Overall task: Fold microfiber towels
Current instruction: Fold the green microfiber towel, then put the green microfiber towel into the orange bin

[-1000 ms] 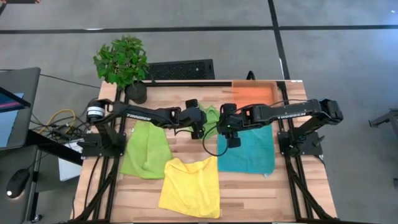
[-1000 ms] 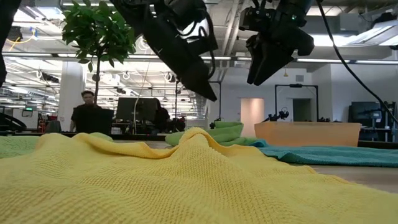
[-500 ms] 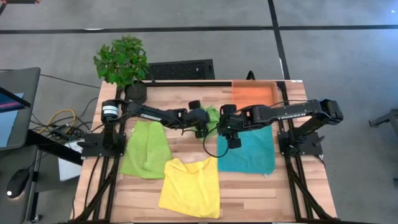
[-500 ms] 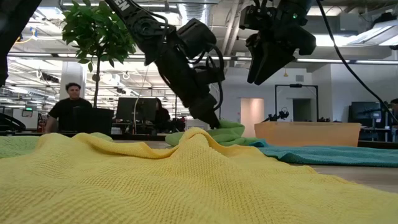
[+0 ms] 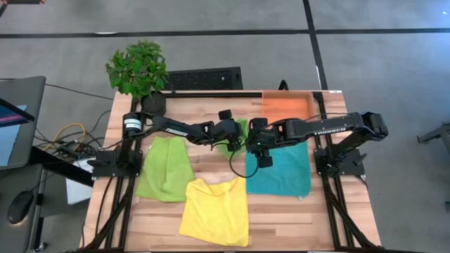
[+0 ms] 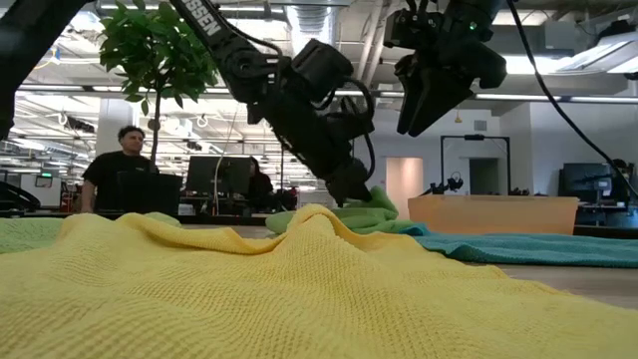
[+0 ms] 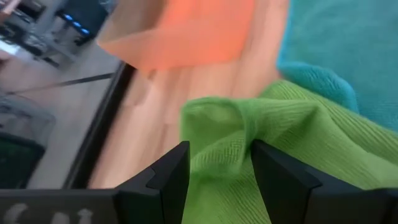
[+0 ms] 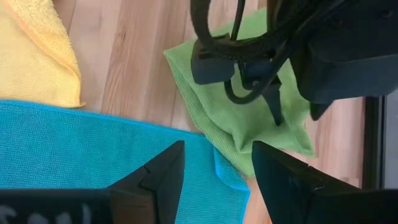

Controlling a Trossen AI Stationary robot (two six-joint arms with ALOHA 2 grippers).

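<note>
Towels lie spread over the wooden table point(image 5: 211, 158), and the crumpled green towel point(image 5: 241, 129) at its middle serves as the landmark. It sits bunched into a soft mound, and one edge overlaps a corner of the teal towel point(image 5: 280, 171), which lies flat just beside it on the right arm's side. A yellow towel point(image 5: 215, 212) lies rumpled nearer the front edge of the table, apart from the mound, and a second, lime towel point(image 5: 165, 167) lies flat well off toward the left arm's base. Behind the mound, at the far edge, stands the orange tray point(image 5: 285, 107).

Down on the mound is the left gripper point(image 7: 219, 163), its fingers parted with a raised fold of green cloth between them; the pads do not look pressed onto the fabric, though the blurred wrist view leaves that a little uncertain. Raised above the table beside the mound, over the near edge of the teal towel, is the right gripper point(image 8: 216, 167), fingers spread and holding nothing.

Beyond the tray side of the table, a potted plant point(image 5: 138, 72) stands at the far corner behind the left arm, and a person point(image 6: 122, 175) shows in the room.
</note>
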